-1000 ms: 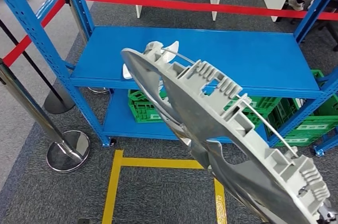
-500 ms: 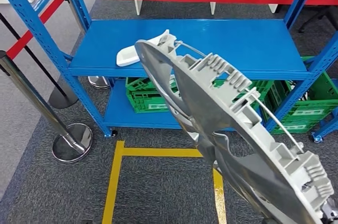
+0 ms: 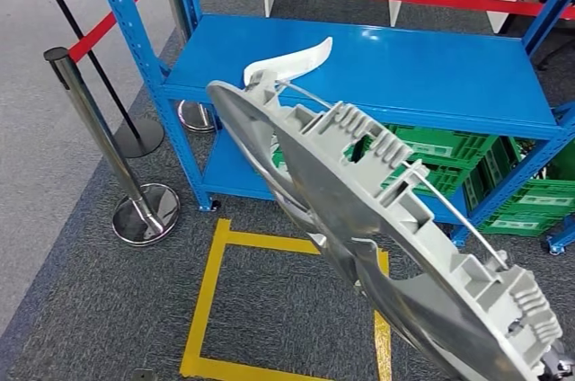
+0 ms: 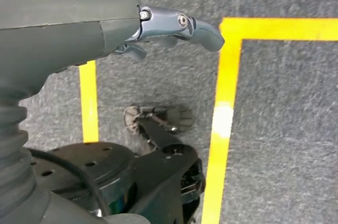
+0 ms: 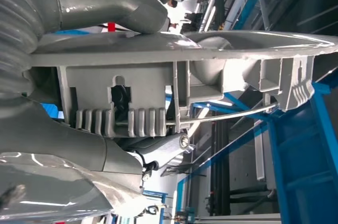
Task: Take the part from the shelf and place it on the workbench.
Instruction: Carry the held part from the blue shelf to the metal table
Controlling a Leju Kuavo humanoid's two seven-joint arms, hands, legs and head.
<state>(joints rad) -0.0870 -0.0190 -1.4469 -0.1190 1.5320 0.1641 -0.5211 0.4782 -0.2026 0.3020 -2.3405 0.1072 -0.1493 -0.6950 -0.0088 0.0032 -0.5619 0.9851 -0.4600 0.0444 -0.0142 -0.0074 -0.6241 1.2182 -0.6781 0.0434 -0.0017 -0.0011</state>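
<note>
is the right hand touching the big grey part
Touching. The right wrist view shows the right hand with its thumb on one face of the grey part and fingers under its ribs.

We see even, bright overhead light and soft shadows. Glare sits on the blue shelf (image 3: 434,75) and the chrome post base (image 3: 145,213). The grey part (image 3: 380,237) gleams; the right wrist view's background blows out white.

Counted: one large grey part (image 3: 380,246), one small white part (image 3: 291,62), one blue shelf (image 3: 434,75), several green crates (image 3: 440,152), two chrome stanchion posts (image 3: 101,134).
</note>
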